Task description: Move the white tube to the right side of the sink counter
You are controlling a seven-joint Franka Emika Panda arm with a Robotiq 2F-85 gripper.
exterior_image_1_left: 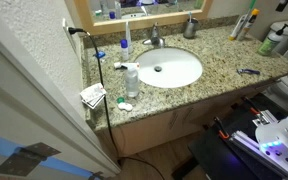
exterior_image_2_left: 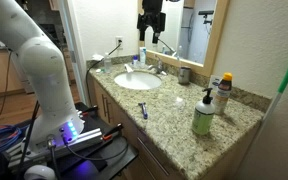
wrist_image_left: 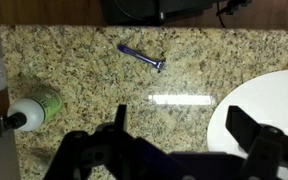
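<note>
Step in hand: approach. Tube not grasped yet. The gripper [exterior_image_2_left: 151,40] hangs high over the sink counter [exterior_image_1_left: 219,55] in an exterior view. Wrist view shows the fingers [wrist_image_left: 119,122] spread wide w/ nothing btwn them.

The white tube looks to be the tall item standing on the granite, upper left of the basin [exterior_image_1_left: 170,68] in frame, just above the clear bottle [exterior_image_1_left: 131,80]. It's slim, so I can't make out the darker end. Wrist view looks down on the other end of the counter: razor [wrist_image_left: 142,57] at upper centre, green bottle [wrist_image_left: 29,110] at the left edge, basin rim at right. So the gripper seems well apart from the tube, w/ the basin btwn.

Next move, my read: cross over the basin to the frame-left patch, drop down, set the fingers across the tube's short side, then close. The tube is slim and upright, so the tips needn't go nearly down to the stone.

Room: the pick patch is tight.
- Wall at frame left.
- Clear bottle just below, small lens case in front of it.
- Folded packet [exterior_image_1_left: 92,95] near the corner.
- Backsplash close.

The frame-right half is roomier, w/ bare granite btwn basin and razor. Bottles [exterior_image_1_left: 246,25] crowd the upper-right corner. Best to set the tube down mid-patch, off the front edge.
</note>
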